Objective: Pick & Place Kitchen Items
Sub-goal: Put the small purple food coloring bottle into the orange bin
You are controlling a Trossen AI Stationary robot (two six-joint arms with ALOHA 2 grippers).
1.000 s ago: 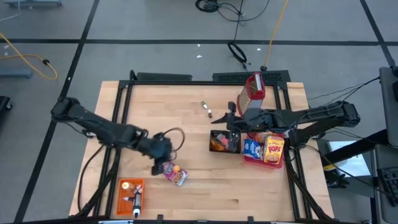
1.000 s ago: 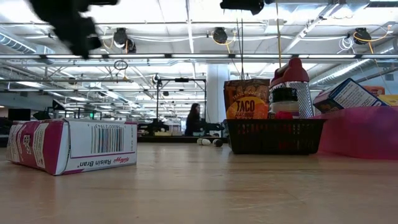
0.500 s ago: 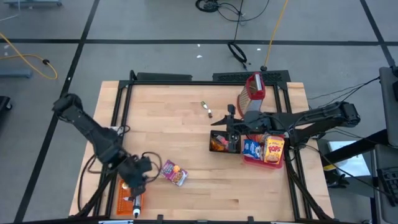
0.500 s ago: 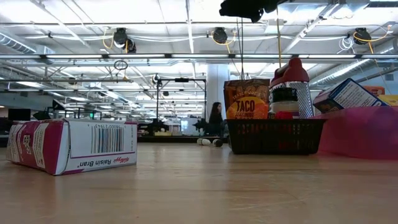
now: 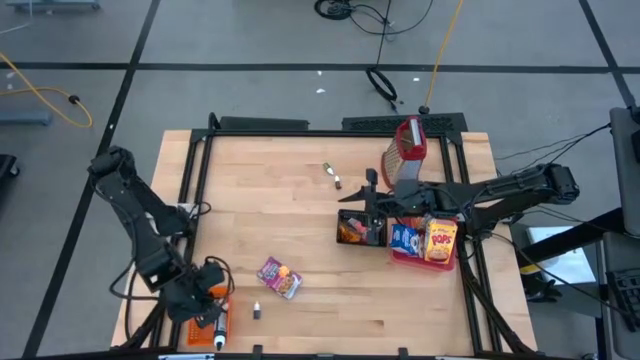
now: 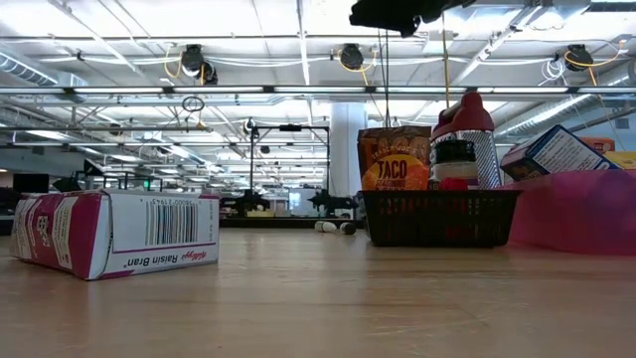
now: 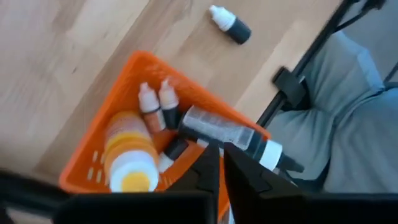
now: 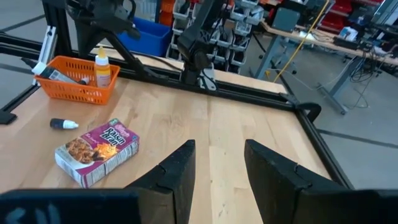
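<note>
1. Two arms: left gripper (image 5: 205,297) over orange crate (image 5: 197,296), fingers together, holding nothing.
2. Right gripper (image 8: 216,163) over black mesh basket (image 5: 353,228), fingers apart, empty.
3. Raisin Bran box (image 5: 279,277) flat mid-table.
4. Small dropper bottle (image 5: 256,310) lying near crate.

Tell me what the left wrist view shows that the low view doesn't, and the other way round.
Only the left wrist view shows the orange plastic crate holding small dropper bottles and a clear tube with a black cap, plus a tiny black bottle with a white cap lying on the wood. Only the low view shows the black mesh basket, the Taco packet and the purple Raisin Bran box. Both show the wooden table.
</note>
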